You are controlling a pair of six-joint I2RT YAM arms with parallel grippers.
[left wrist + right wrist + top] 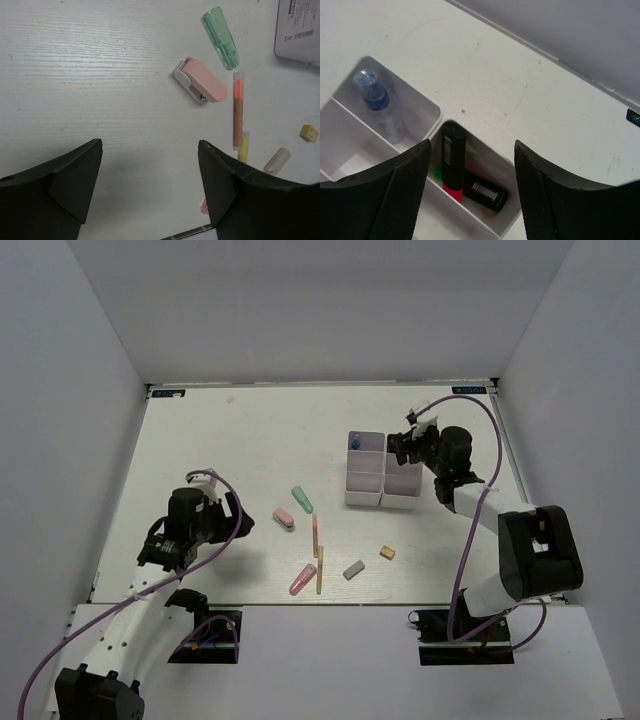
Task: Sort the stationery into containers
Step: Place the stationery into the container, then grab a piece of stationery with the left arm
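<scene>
Loose stationery lies mid-table: a green marker (302, 500) (221, 37), a pink mini stapler (284, 517) (201, 80), a thin pink stick (315, 535) (238, 110), a yellow stick (320, 573) (243, 148), a pink marker (302, 580), a grey eraser (353, 569) (276, 160) and a tan eraser (387, 552) (309, 133). The white bins (366, 498) (436, 107) hold a clear blue-capped tube (355, 442) (379, 102) and black-pink markers (453, 160). My left gripper (238, 522) (150, 185) is open and empty over bare table, left of the items. My right gripper (400, 447) (470, 190) is open and empty above the far right bin.
White walls enclose the table on three sides. A black strip (633, 117) marks the table's far edge beyond the bins. A corner of the bin block (300, 30) shows at the top right of the left wrist view.
</scene>
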